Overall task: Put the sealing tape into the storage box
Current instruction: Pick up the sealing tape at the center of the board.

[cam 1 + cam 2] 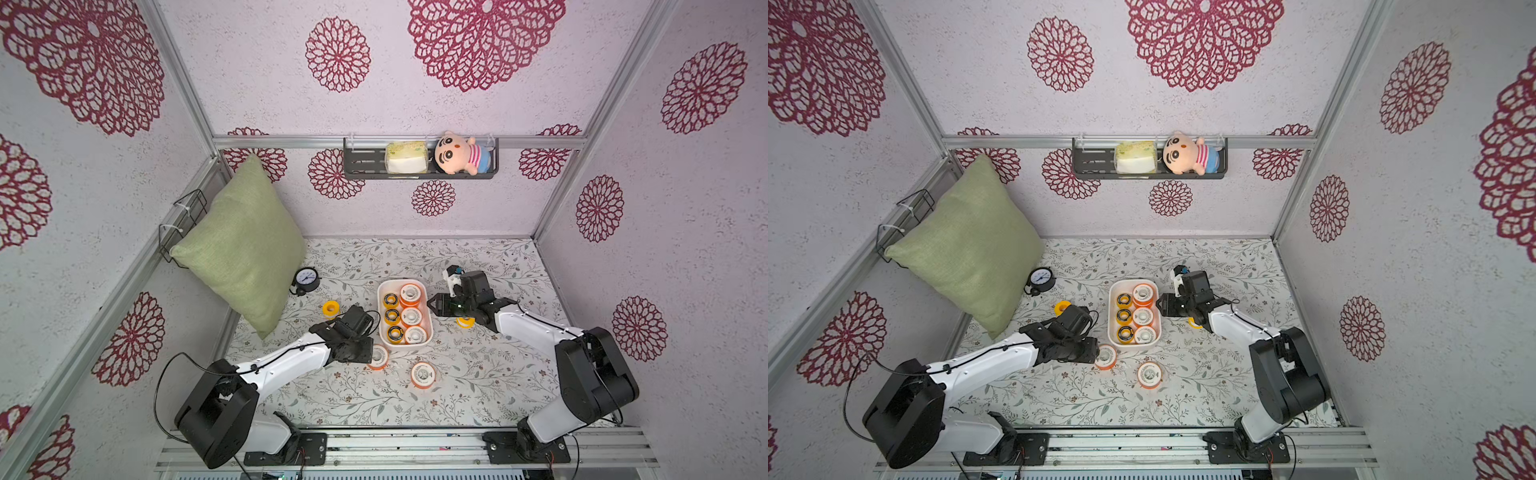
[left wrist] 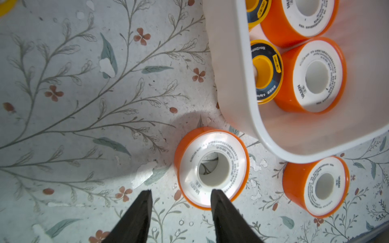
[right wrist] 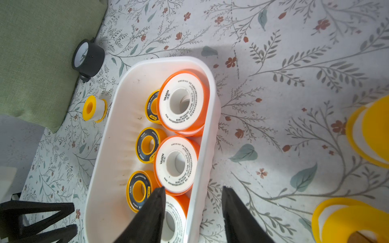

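2 orange spools outside box

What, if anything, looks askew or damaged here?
The far orange spool in the box seems to sit raised on another one, not flat. The tablecloth has its print flaked off in white patches.

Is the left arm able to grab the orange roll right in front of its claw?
Probably yes: the left gripper is open, and the orange roll lies flat just ahead with nothing between them, though it is offset toward one jaw.
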You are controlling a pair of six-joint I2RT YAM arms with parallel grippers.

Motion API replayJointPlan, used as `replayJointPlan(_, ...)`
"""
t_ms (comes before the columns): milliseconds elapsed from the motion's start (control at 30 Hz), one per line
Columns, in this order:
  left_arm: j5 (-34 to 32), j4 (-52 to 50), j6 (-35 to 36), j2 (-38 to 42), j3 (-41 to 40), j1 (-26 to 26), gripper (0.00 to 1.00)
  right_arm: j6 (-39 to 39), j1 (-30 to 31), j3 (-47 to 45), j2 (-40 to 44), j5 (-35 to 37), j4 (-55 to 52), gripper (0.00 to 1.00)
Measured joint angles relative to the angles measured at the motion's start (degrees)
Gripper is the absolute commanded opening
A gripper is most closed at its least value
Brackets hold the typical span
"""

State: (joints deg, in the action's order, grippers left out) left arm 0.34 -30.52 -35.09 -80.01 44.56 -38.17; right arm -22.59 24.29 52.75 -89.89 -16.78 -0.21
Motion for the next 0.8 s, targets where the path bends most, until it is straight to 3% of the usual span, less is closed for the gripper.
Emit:
replayJointPlan(267,0.15,2.56,1.22,-5.44,0.13,-0.11,0.46,0.02,-0.02,0.15,0.02,-0.04,-0.09,0.51)
replayJointPlan(533,-0.07,3.96,1.64,-7.67,0.31,-0.15,0.46,0.02,-0.04,0.72,0.0,-0.46,-0.09,0.51)
replayJointPlan(800,-0.28,4.33,1.73,-10.88,1.64,-0.37,0.34,0.02,-0.04,0.72,-0.04,-1.29,-0.13,0.51)
